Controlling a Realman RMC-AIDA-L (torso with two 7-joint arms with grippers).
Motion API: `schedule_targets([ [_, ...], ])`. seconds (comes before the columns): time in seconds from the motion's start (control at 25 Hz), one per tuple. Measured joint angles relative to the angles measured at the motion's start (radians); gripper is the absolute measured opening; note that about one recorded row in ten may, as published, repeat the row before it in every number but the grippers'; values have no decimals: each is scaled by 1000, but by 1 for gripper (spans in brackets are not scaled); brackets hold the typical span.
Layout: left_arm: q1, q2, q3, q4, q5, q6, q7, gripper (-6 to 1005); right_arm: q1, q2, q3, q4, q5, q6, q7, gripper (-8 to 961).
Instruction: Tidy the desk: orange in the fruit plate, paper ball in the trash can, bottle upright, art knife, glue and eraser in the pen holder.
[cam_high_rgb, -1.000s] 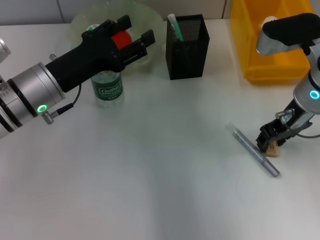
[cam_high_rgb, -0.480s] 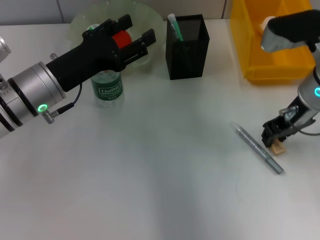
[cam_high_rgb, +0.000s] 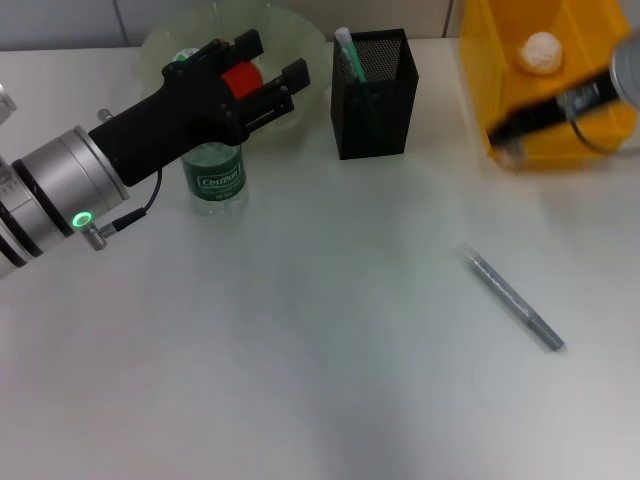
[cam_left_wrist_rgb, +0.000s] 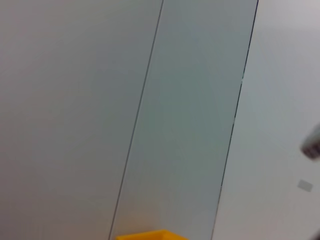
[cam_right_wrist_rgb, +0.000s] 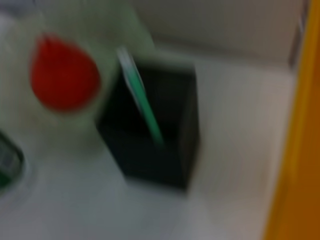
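Right gripper (cam_high_rgb: 515, 130), fingers unclear, is by the trash can (cam_high_rgb: 500, 100) holding the paper ball (cam_high_rgb: 540, 50); orange (cam_high_rgb: 238, 78) in fruit plate (cam_high_rgb: 300, 40), bottle (cam_high_rgb: 215, 175) upright; art knife (cam_high_rgb: 515, 300) remains near the desk's (cam_high_rgb: 300, 350) right edge.

Left gripper (cam_high_rgb: 262, 72), spread apart, is above the plate.

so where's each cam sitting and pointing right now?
Head: up on the robot, looking down at the desk; left hand by the bowl, right hand blurred by the bin.
Left wrist: aimed off the desk at a wall, bin edge just in view; no hand in view.
Right wrist: faces the holder, orange beyond; no hand in view.
Shared: holder and orange in head and right wrist.
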Motion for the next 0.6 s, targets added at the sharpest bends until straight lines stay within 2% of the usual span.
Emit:
schedule_targets([
  [0.12,1,-1,1,0,1,11,0,771,22,-1,2,6,18,98,-21,276],
  [0.2,5,-1,1,0,-1,18,0,771,61,-1,5,55,19,198,-34,277],
  [0.24,5,-1,1,0,-1,18,0,771,61,-1,5,55,19,198,-34,277],
  [0.28,6,-2,2,0,-1,18,1,771,93,-1,9,103,24,258,-45,278],
  [0.32,6,-2,2,0,-1,18,1,771,93,-1,9,103,24,258,-45,278],
  [0.36,7,-3,3,0,-1,19,6,771,134,-1,10,161,27,310,-52,278],
  [0.4,7,-3,3,0,-1,19,6,771,134,-1,10,161,27,310,-52,279],
  [0.52,9,-4,5,0,-2,19,17,771,202,-1,9,253,29,366,-72,280],
  [0.56,9,-4,5,0,-2,20,21,771,246,-1,4,316,29,405,-83,280],
  [0.6,9,-4,5,0,-2,20,23,771,246,-1,4,316,29,405,-83,280],
])
